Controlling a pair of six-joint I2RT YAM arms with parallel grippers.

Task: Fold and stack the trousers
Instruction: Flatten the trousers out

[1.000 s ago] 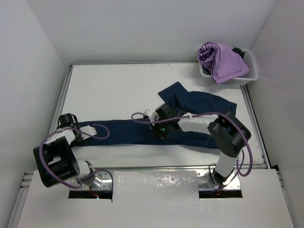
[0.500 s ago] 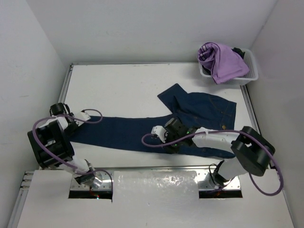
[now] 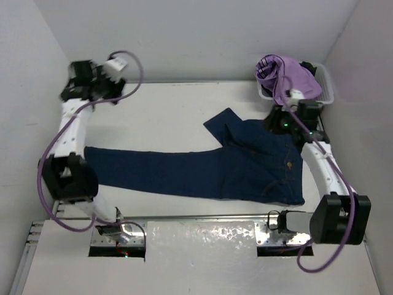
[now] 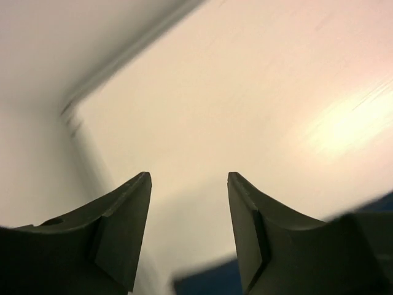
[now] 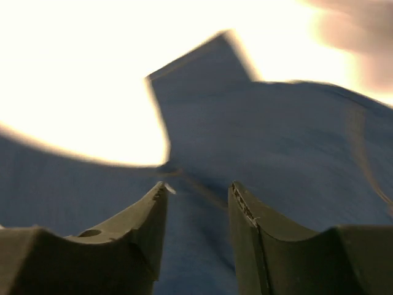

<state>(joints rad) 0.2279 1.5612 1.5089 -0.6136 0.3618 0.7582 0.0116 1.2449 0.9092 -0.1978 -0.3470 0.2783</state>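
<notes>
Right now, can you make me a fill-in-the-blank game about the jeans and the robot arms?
1. The jeans are dark ____.
2. The purple cloth sits in a white ____.
3. The left end effector and the right end effector are both ____, holding nothing.
Missing words: blue; basket; open.

One pair of trousers (image 3: 245, 166). One lilac garment (image 3: 290, 83). One white basket (image 3: 327, 92). One table (image 3: 159, 117). Two arms, left arm (image 3: 67, 132) and right arm (image 3: 319, 161). Two grippers, left gripper (image 4: 189, 179) and right gripper (image 5: 196, 187), two fingers (image 4: 123, 233) on each. Two purple cables (image 3: 132, 66), one per arm.
</notes>
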